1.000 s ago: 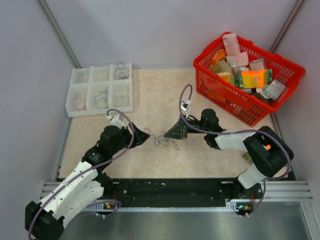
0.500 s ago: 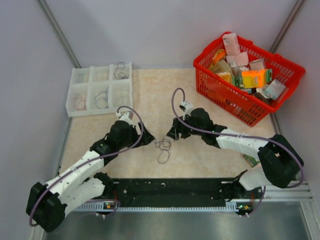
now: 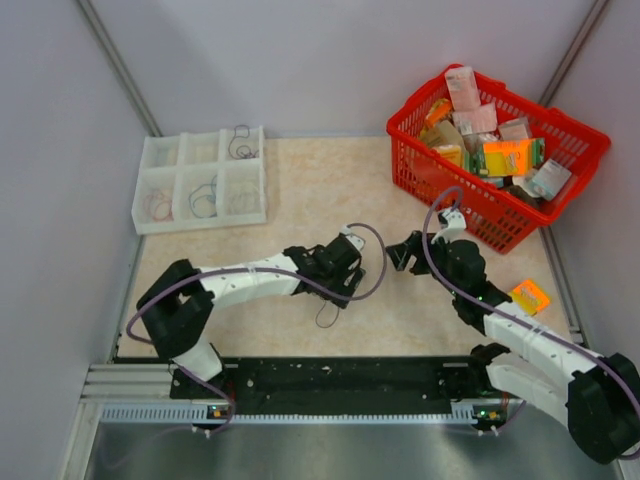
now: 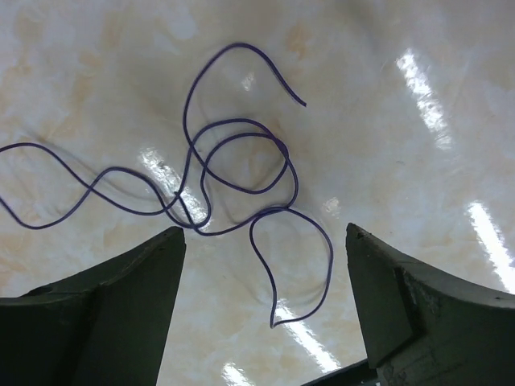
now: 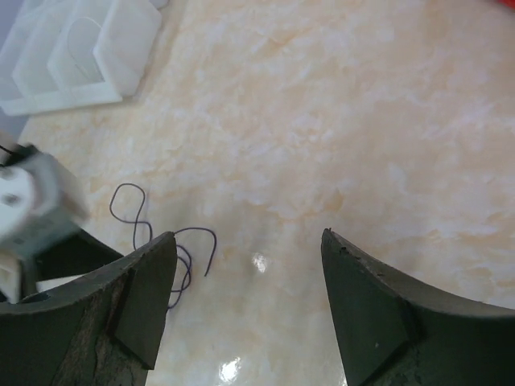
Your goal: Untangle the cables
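Here your left hand (image 4: 264,235) hung open above the cables (image 4: 241,173), a loose purple tangle on the surface (image 3: 300,190) well left of the red basket (image 3: 450,195); your right hand (image 5: 248,237) hovered open, empty, nearer that basket; next, likely, pinch one loop and lift.

Table (image 3: 300,180): pale marbled beige top, glossy, with glare spots in both wrist views. White six-compartment tray (image 3: 181,163) at far left, two rows of three. Red plastic basket (image 3: 455,205) at far right, set at an angle and filled with assorted packets; a bright orange packet (image 3: 510,157) lies near the top of the pile. A separate small orange packet (image 3: 529,296) lies flat on the table, near the basket's near side, apart from it. Grey metal rail (image 3: 350,400) along the near edge. Pale walls (image 3: 300,60) on three sides.
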`<state>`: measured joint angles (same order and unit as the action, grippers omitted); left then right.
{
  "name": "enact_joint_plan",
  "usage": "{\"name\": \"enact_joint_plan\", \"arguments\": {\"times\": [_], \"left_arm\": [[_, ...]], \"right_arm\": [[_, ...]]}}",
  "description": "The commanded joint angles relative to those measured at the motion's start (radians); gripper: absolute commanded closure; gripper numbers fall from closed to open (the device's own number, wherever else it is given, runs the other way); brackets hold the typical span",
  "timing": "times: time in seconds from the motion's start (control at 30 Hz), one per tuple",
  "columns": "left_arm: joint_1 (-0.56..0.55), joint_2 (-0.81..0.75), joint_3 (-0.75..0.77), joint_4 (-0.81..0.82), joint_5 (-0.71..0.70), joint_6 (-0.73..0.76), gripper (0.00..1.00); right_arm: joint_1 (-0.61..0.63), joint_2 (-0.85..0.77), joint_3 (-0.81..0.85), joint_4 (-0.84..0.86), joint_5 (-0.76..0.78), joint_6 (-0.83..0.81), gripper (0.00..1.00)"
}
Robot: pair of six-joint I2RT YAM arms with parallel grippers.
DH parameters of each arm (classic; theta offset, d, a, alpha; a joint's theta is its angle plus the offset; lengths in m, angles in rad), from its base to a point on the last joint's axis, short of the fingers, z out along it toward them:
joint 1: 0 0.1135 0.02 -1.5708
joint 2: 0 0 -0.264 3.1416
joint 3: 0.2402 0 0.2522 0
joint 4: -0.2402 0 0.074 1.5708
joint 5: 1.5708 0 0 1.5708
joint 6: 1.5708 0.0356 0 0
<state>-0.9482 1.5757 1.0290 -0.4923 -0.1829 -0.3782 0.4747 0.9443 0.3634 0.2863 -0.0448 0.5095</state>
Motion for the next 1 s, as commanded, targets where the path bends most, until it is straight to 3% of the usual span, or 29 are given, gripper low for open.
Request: {"name": "enact_joint_plan", "arguments": {"times": [0.0, 0.23, 0.47, 0.57, 0.83, 0.97], "left_arm": [[-0.026, 0.121, 0.080, -0.103, -0.105, 0.099, 0.13], [-0.017, 0.194, 0.098, -0.063, -0.060, 0.101, 0.09], [0.054, 0.233, 0.056, 0.004, 0.089, 0.099, 0.21], [0.083, 0.225, 0.039, 0.026, 0.138, 0.090, 0.38], [0.083, 0.144, 0.020, -0.009, 0.097, 0.067, 0.99], [0.117, -0.060, -0.038, 0.004, 0.092, 0.064, 1.00]], "right_arm": [[-0.010, -0.036, -0.012, 0.074, 0.042, 0.004, 0.28], [-0.016, 0.007, -0.001, 0.083, 0.019, 0.006, 0.28], [-0.016, 0.047, 0.011, 0.090, -0.004, 0.011, 0.28], [-0.016, 0.047, 0.012, 0.090, -0.003, 0.009, 0.28], [-0.016, 0.062, 0.019, 0.085, -0.001, 0.012, 0.28], [-0.015, 0.071, 0.020, 0.089, -0.010, 0.015, 0.29]]}}
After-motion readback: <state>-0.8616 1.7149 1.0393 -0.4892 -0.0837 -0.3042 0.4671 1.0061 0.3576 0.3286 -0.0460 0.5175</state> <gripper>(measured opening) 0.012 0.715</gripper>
